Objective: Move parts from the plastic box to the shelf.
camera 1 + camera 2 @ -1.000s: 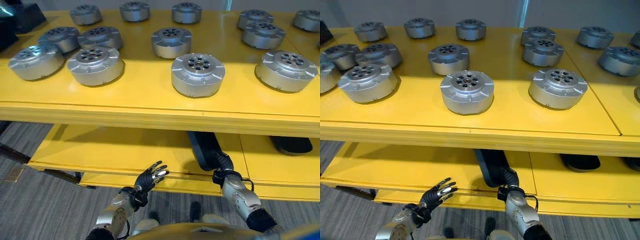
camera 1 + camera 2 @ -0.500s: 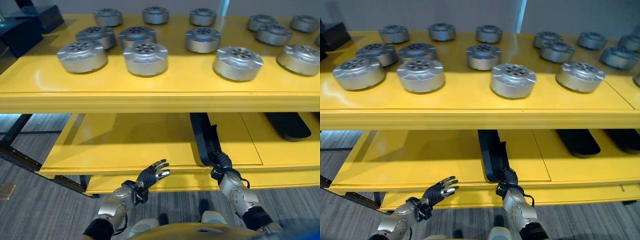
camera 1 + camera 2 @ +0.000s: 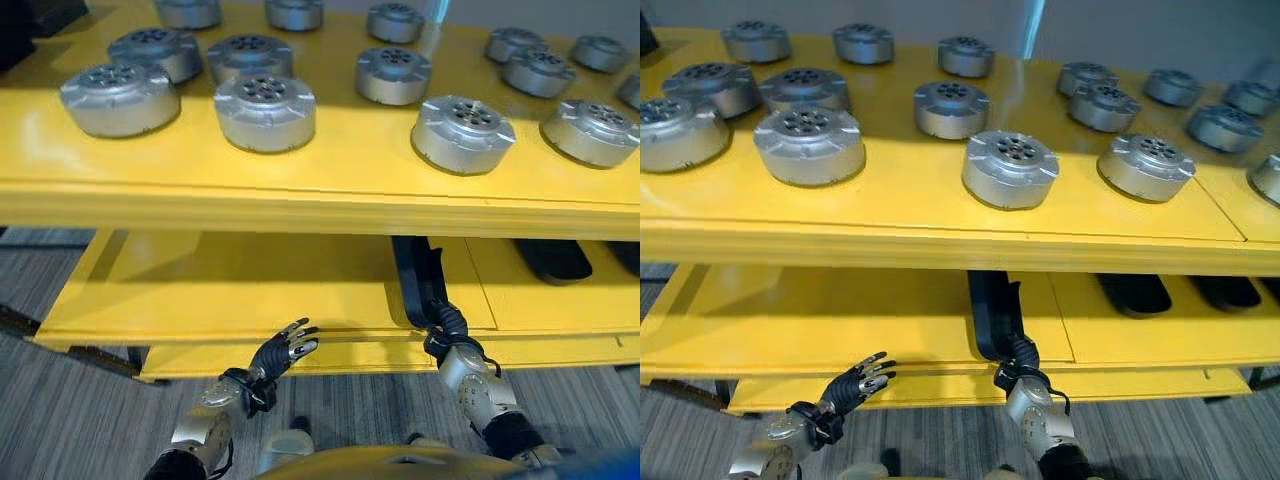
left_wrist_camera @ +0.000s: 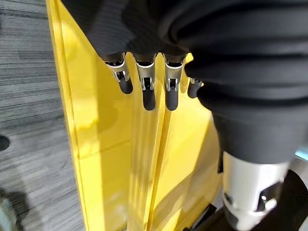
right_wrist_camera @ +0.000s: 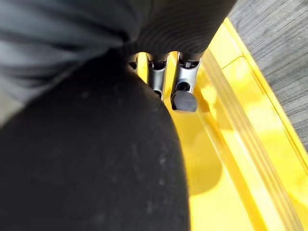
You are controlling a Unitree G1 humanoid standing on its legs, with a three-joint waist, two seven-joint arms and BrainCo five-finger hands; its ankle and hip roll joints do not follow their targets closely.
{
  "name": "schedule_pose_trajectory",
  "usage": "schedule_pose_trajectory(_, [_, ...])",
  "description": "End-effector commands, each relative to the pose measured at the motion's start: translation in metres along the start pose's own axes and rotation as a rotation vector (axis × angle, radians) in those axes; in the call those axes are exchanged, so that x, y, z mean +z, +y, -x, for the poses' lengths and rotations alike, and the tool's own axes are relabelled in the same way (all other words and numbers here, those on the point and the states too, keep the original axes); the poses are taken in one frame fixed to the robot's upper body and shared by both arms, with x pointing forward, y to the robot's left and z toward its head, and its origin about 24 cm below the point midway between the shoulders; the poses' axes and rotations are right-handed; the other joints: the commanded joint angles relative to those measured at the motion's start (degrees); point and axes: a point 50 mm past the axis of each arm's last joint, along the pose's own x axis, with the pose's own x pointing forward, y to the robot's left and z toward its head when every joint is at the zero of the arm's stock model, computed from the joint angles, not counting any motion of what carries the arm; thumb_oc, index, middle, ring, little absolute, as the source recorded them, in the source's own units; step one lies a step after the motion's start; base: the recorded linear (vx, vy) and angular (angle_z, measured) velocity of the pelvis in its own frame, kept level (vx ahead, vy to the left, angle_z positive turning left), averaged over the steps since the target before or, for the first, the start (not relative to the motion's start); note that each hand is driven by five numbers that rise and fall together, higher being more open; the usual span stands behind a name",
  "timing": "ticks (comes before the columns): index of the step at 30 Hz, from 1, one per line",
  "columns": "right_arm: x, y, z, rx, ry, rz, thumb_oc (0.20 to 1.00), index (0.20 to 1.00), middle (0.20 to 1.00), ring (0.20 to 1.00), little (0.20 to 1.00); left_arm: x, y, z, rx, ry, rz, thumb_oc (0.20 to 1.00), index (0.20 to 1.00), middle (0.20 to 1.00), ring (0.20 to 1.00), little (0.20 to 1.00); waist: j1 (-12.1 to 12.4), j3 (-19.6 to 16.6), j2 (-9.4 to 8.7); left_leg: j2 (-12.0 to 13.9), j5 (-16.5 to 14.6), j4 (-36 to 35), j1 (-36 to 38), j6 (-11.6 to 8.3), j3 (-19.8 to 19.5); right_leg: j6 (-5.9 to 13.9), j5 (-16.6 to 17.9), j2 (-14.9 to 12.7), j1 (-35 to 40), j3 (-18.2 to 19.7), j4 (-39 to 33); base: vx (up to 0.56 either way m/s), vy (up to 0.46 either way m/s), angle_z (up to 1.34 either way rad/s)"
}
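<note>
a: part [image 3: 416,283], the long black one, is held over the lower shelf [image 3: 250,290], reaching from deep inside to the front edge. the right hand [image 3: 447,335] has its fingers curled round the near end.

b: how to place it well?

a: i think push it straight back, parallel to the seam in the board. the left hand [image 3: 280,352] hovers spread and empty at the front edge.

b: room?

a: the top shelf [image 3: 330,185] with silver discs [image 3: 264,109] hangs low above. another black part [image 3: 551,259] lies toward the right end.
</note>
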Motion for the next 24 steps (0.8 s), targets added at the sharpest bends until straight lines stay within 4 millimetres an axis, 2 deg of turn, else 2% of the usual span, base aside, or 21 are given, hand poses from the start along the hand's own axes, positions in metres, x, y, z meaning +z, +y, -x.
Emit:
schedule_pose_trajectory(1, [0.077,0.009,-0.004,0.027,-0.281,-0.071,0.200,0.200,0.200,0.200,0.200,0.015,-0.028,-0.013,-0.145,-0.043,0.020,1.000,1.000,1.000,1.000,1.000,-0.8,2.4,2.53,3.6,-6.2,1.5,2.2,1.16,-6.5,2.10,-0.1,0.9,-3.0,-0.3,5.1,0.00,-0.026,-0.07])
schedule_pose_trajectory(6, [0.088,-0.011,-0.011,-0.038,-0.266,0.003,0.200,0.200,0.200,0.200,0.200,-0.005,-0.029,-0.007,-0.132,0.005,0.043,1.000,1.000,1.000,1.000,1.000,-1.0,1.3,2.76,4.9,-5.0,-1.5,4.7,-0.70,-6.2,2.32,-1.6,1.7,-0.6,-0.7,3.4,0.06,0.013,-0.08])
schedule_pose_trajectory(11, [0.090,-0.024,-0.015,-0.112,-0.267,0.061,0.200,0.200,0.200,0.200,0.200,-0.010,-0.027,-0.003,-0.151,0.020,0.041,1.000,1.000,1.000,1.000,1.000,-0.7,1.3,3.07,5.3,-4.8,-1.9,5.1,-1.37,-6.7,2.38,-2.2,1.2,-0.5,-1.5,4.0,0.02,0.027,-0.01])
schedule_pose_trajectory(17, [0.104,-0.034,-0.026,-0.207,-0.263,0.075,0.200,0.200,0.200,0.200,0.200,-0.008,-0.025,-0.003,-0.204,0.047,0.034,1.000,1.000,1.000,1.000,1.000,0.7,2.9,3.71,5.1,-4.8,-0.3,3.5,-1.29,-7.6,2.75,-2.8,0.4,-2.5,-2.1,6.9,-0.02,0.013,0.09])
schedule_pose_trajectory(21, [0.130,-0.038,-0.034,-0.276,-0.302,0.110,0.200,0.200,0.200,0.200,0.200,0.002,-0.018,-0.006,-0.201,0.050,0.006,1.000,1.000,1.000,1.000,1.000,2.3,5.1,4.12,5.2,-4.7,2.9,-0.4,-1.21,-8.1,2.77,-3.0,-0.1,-4.7,-2.8,9.0,-0.09,-0.012,0.15])
schedule_pose_trajectory(24, [0.148,-0.033,-0.037,-0.288,-0.330,0.133,0.200,0.200,0.200,0.200,0.200,0.014,-0.018,-0.011,-0.217,0.026,-0.022,1.000,1.000,1.000,1.000,1.000,3.4,6.8,4.32,5.0,-4.5,4.8,-3.3,-1.22,-8.5,2.60,-3.2,-0.3,-5.4,-3.4,9.6,-0.08,-0.023,0.21])
